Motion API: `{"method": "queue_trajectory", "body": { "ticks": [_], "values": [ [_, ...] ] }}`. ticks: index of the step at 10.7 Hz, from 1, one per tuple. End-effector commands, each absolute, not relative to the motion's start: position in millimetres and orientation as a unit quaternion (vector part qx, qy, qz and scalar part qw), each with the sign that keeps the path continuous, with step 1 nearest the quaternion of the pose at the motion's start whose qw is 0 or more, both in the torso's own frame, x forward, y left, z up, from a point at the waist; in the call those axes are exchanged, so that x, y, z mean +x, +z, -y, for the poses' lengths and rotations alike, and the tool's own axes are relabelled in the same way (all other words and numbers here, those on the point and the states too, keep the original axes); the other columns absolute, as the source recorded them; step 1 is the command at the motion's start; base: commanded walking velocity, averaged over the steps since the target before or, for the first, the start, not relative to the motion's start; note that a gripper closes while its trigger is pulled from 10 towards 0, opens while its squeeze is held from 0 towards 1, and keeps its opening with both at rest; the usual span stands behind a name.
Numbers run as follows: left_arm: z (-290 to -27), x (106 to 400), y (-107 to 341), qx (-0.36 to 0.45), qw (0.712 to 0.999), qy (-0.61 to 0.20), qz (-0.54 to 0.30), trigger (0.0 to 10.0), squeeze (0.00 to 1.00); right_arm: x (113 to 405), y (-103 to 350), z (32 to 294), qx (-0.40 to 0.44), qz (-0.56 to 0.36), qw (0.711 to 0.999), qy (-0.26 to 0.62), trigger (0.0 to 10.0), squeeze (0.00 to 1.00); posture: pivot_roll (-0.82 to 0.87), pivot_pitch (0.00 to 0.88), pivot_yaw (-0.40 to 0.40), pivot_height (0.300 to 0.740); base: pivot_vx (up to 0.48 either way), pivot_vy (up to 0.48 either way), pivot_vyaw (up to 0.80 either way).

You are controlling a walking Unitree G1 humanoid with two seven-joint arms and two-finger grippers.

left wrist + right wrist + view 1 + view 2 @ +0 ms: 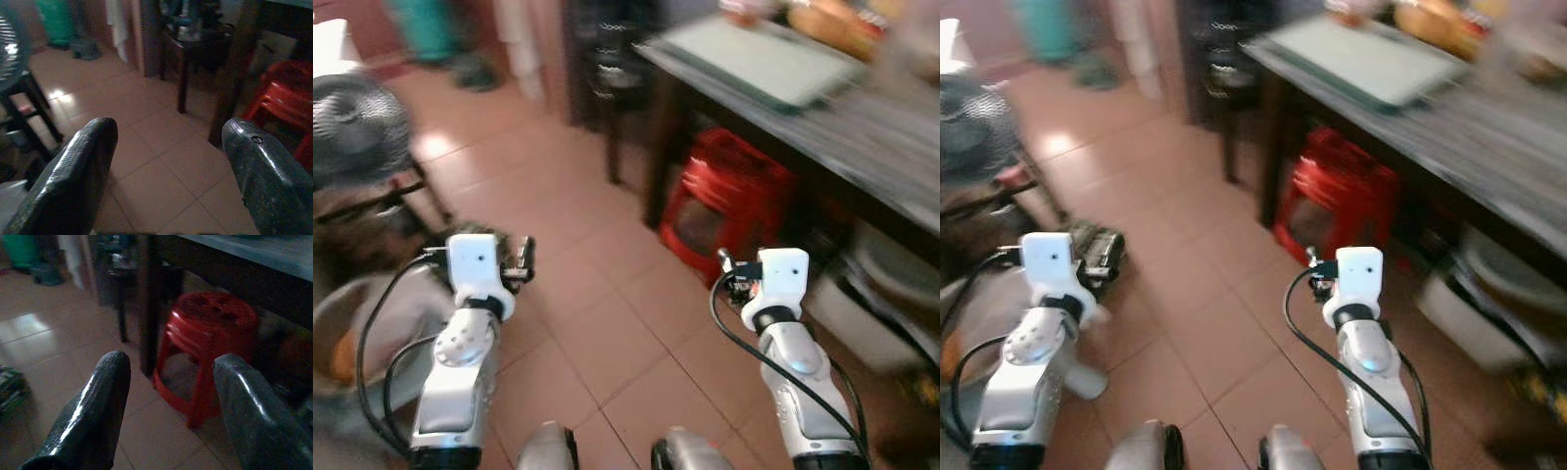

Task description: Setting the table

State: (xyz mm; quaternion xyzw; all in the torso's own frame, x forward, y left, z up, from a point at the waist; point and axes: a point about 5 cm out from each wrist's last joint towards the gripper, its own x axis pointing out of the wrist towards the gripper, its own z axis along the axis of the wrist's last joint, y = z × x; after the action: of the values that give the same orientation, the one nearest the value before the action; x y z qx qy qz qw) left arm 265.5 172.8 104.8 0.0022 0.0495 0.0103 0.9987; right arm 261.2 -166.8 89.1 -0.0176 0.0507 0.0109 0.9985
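Left eye view: the table (862, 132), dark-legged with a grey streaked top, runs along the right, blurred; a pale tray (759, 59) lies on it, beyond that orange-brown shapes too smeared to name. Under it stands a red stool (210, 333). Terracotta tiled floor (578, 255) spreads left to a fan (352, 122). Both arms are raised over the floor: left gripper (168, 166) and right gripper (168, 401) are spread wide, holding nothing.
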Motion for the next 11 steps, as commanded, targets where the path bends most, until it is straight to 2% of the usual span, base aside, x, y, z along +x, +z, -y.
{"method": "queue_trajectory", "body": {
  "ticks": [1,11],
  "values": [
    [-176.0,264.1,105.3,0.000,0.999,0.013,-0.052,10.0,0.00,260.8,93.6,165.8,-0.018,-0.044,0.999,0.012,10.0,0.00,-0.03,0.167,0.023,0.740,0.000,0.266,-0.74],
    [-174.9,266.7,105.8,-0.003,0.999,0.007,-0.052,10.0,0.00,260.1,94.9,166.1,-0.019,-0.043,0.999,0.009,10.0,0.00,-0.04,0.162,0.023,0.740,0.000,0.333,-0.75]
  ]
}}
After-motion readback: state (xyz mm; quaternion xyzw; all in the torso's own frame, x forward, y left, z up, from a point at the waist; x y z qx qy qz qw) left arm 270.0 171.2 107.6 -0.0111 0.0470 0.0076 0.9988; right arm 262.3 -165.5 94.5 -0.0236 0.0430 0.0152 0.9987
